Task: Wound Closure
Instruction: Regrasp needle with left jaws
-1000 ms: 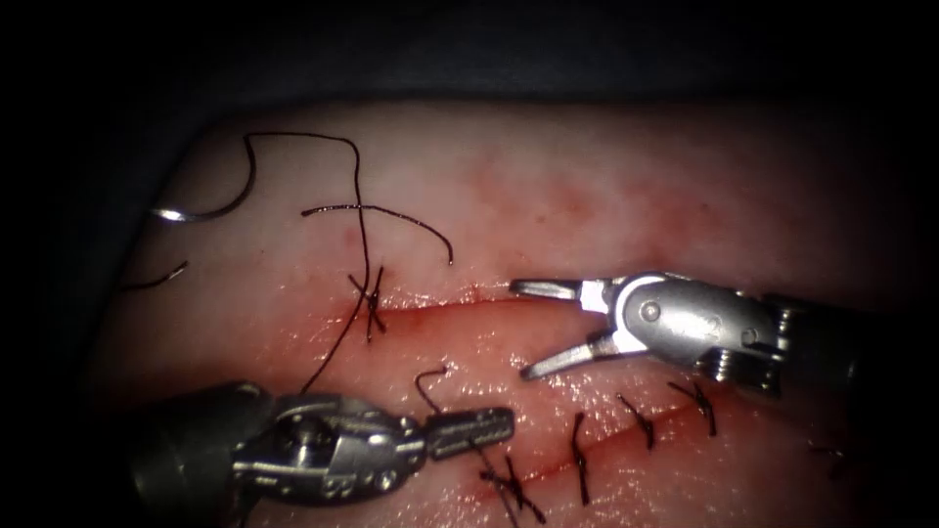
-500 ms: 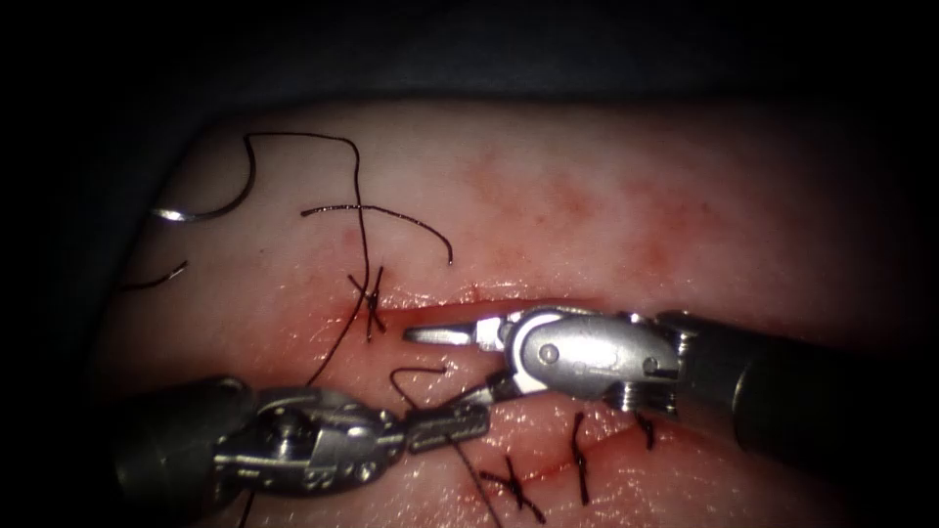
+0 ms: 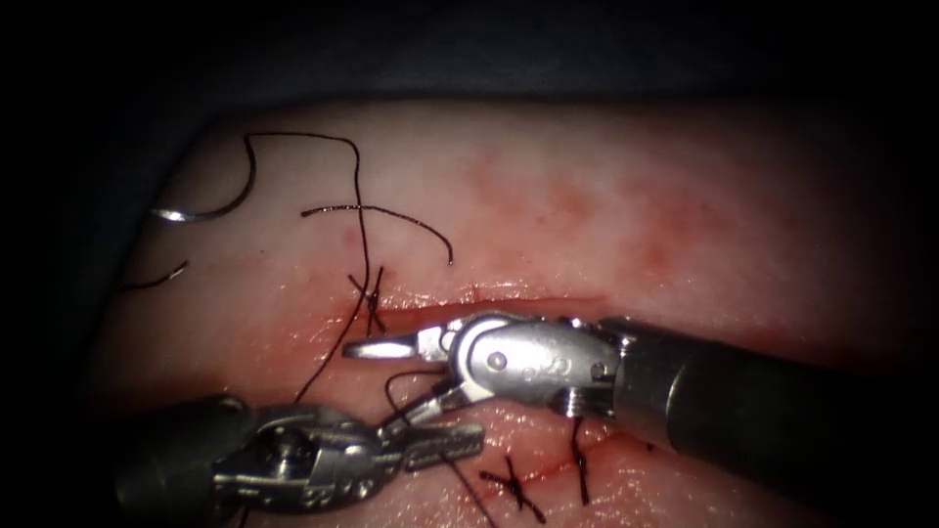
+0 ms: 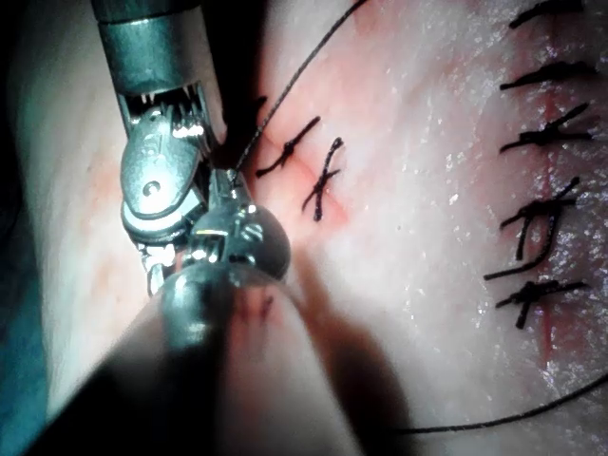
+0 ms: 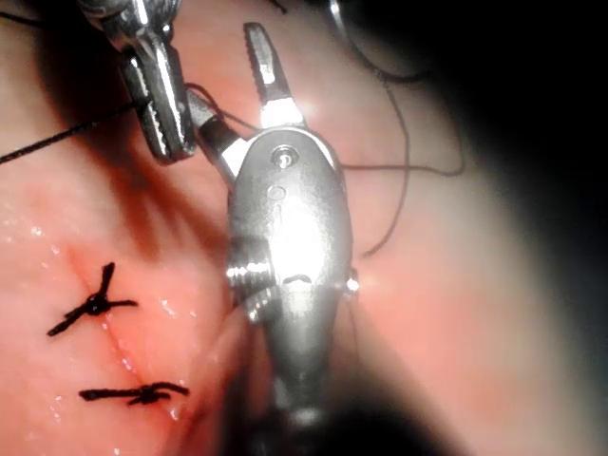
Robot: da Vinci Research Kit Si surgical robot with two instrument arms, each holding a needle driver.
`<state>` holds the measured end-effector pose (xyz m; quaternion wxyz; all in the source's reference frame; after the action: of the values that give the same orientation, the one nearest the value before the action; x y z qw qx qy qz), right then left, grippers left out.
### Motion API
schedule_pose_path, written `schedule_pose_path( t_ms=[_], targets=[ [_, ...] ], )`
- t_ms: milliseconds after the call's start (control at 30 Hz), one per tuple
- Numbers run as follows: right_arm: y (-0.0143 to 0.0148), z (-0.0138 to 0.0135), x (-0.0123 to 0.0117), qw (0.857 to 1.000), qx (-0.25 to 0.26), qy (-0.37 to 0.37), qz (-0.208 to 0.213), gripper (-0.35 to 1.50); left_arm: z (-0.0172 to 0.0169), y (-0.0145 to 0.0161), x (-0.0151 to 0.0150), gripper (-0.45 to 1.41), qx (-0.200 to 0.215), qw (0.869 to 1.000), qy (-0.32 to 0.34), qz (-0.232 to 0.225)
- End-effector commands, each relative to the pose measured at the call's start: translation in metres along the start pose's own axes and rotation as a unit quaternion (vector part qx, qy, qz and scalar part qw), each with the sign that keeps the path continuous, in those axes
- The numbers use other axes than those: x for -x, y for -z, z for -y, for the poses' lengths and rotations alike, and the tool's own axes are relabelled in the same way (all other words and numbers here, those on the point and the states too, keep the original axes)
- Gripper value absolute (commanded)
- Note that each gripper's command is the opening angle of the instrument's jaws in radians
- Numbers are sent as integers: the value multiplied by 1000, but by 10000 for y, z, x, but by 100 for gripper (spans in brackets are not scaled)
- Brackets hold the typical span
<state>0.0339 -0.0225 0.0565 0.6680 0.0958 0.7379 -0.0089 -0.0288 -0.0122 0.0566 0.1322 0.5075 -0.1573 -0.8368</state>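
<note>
The needle (image 3: 196,213) lies loose on the tissue (image 3: 636,196) near its upper left corner, held by neither tool and not in the tissue. Its thread (image 3: 360,215) runs down through the stitch (image 3: 370,298) at the left end of the cut (image 3: 509,301) toward the left hand (image 3: 460,440), which seems closed on the thread at the lower edge. Just right of it, the right hand (image 3: 380,381) is open and empty, its jaws either side of a short curled tail (image 3: 388,389). The likely risks are closing on the long strand instead of the tail, a hard pull tearing the stitch out, or the free needle dragging and snagging.
</note>
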Motion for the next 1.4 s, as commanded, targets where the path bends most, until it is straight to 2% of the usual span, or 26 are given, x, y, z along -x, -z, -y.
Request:
schedule_pose_path(
  t_ms=[33, 67, 100, 133, 200, 233, 267, 300, 467, 533, 567, 633, 767, 833, 967, 1167, 1267, 1400],
  targets=[
    [-11, -8, 3, 1000, -10, -1, -3, 42, 4, -7, 1, -45, 0, 1000, -1, -1],
    [-11, -8, 3, 1000, -22, -11, 3, -2, 4, -7, 1, -45, 0, 1000, -1, -1],
    [-11, -8, 4, 999, -39, -19, 13, -35, 4, -6, 2, -45, 0, 1000, -1, -1],
    [-12, -9, 5, 998, -60, -18, 29, -35, 4, -6, 2, -45, 0, 1000, -1, -1],
    [-12, -10, 7, 996, -71, -17, 47, -35, 4, -4, 2, -45, 1, 1000, -2, -1],
    [-11, -11, 9, 996, -69, -17, 50, -35, 3, -4, 1, -38, 1, 1000, -2, -1],
    [-10, -13, 10, 996, -68, -21, 53, -35, 3, -3, 1, -15, 1, 1000, -2, -1],
    [-5, -17, 14, 996, -58, -21, 62, -35, 2, -1, 0, 22, 1, 1000, -3, -1],
    [8, -32, 25, 995, -41, -28, 86, -35, 1, 0, -2, 58, -5, 1000, -5, -4],
    [14, -39, 30, 995, -36, -32, 91, -35, 3, -2, -4, 81, -19, 1000, 7, -9],
    [19, -45, 34, 994, -26, -34, 99, -35, 4, -6, -6, 106, -32, 999, 12, -10],
    [24, -51, 38, 994, -19, -38, 105, -35, 4, -10, -7, 118, -41, 999, 19, -4],
    [34, -66, 44, 992, -5, -46, 116, -35, -1, -17, -6, 111, -57, 998, 29, -5],
    [43, -82, 52, 991, 3, -54, 121, -35, -7, -26, 0, 95, -60, 998, 31, 1],
    [51, -89, 56, 991, 5, -61, 123, -35, -13, -30, 12, 86, -62, 998, 10, 4],
    [55, -94, 65, 989, 9, -77, 126, -35, -35, -42, 22, 71, -39, 999, -16, 14],
    [55, -96, 66, 989, 10, -81, 126, -35, -52, -50, 14, 44, -19, 999, -45, 7],
    [54, -99, 66, 989, 10, -82, 126, -35, -60, -55, 7, 34, -10, 998, -57, -8]
  ],
)
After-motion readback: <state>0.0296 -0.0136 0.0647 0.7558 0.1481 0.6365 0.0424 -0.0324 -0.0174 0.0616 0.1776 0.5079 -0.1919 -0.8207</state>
